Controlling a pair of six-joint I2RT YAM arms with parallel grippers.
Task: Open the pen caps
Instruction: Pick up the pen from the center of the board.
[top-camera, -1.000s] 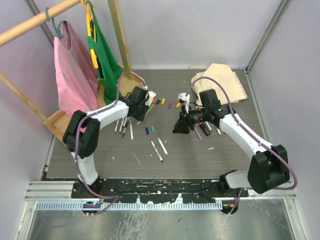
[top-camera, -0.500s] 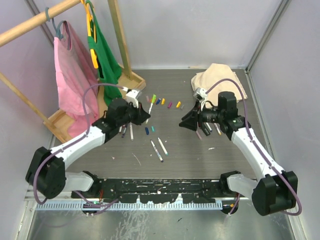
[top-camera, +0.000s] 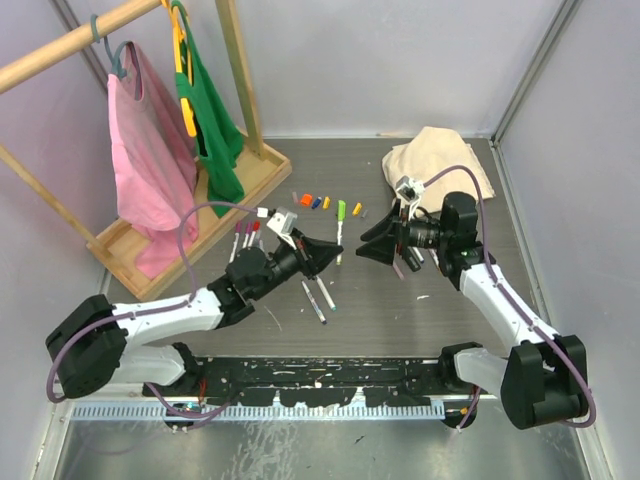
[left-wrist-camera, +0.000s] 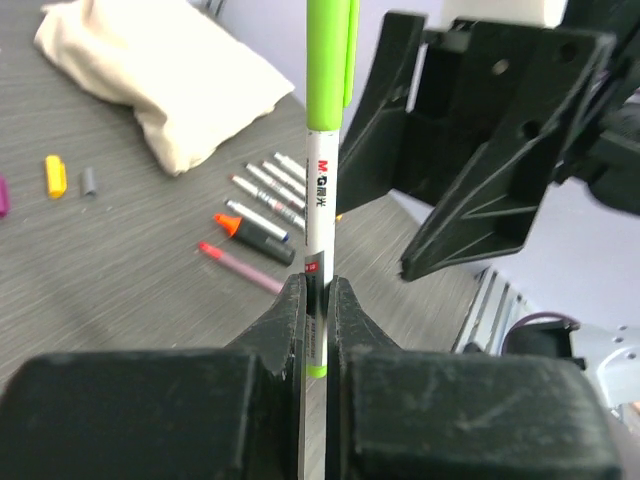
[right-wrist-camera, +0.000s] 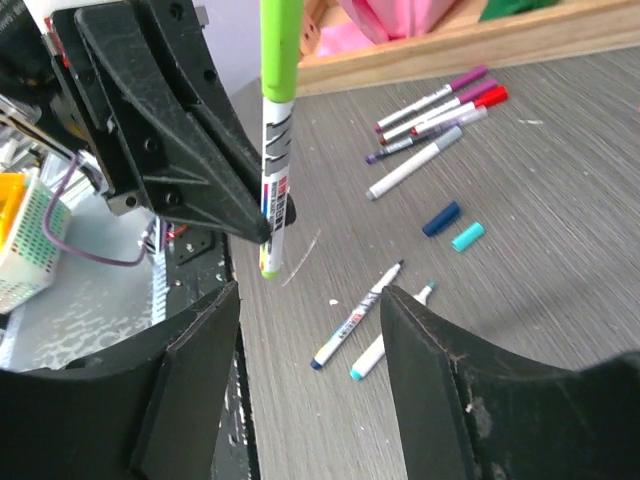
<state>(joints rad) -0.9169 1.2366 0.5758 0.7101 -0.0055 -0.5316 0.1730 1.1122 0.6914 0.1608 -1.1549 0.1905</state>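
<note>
My left gripper (top-camera: 333, 249) is shut on the white barrel of a marker (left-wrist-camera: 318, 215) with a green pen cap (top-camera: 341, 210), held above the table's middle. The wrist view shows the jaws (left-wrist-camera: 317, 288) clamped near the barrel's bottom end, the green cap (left-wrist-camera: 328, 60) pointing up and still on. My right gripper (top-camera: 372, 240) is open and empty just to the right, facing the marker; its fingers (right-wrist-camera: 190, 380) stand wide apart below the cap (right-wrist-camera: 280, 50). Loose caps in orange (top-camera: 306, 200), blue (top-camera: 316, 202) and yellow (top-camera: 357, 209) lie behind.
Two uncapped markers (top-camera: 318, 296) lie in front of the left gripper, with blue and teal caps (right-wrist-camera: 441, 218) nearby. More markers lie at the left (top-camera: 245, 236) and under the right arm (left-wrist-camera: 262, 190). A beige cloth (top-camera: 440, 160) and a wooden clothes rack (top-camera: 140, 235) stand behind.
My left arm has swung from the back left toward the middle, carrying the green-capped marker up off the table. My right gripper has stayed near the middle, facing it.
</note>
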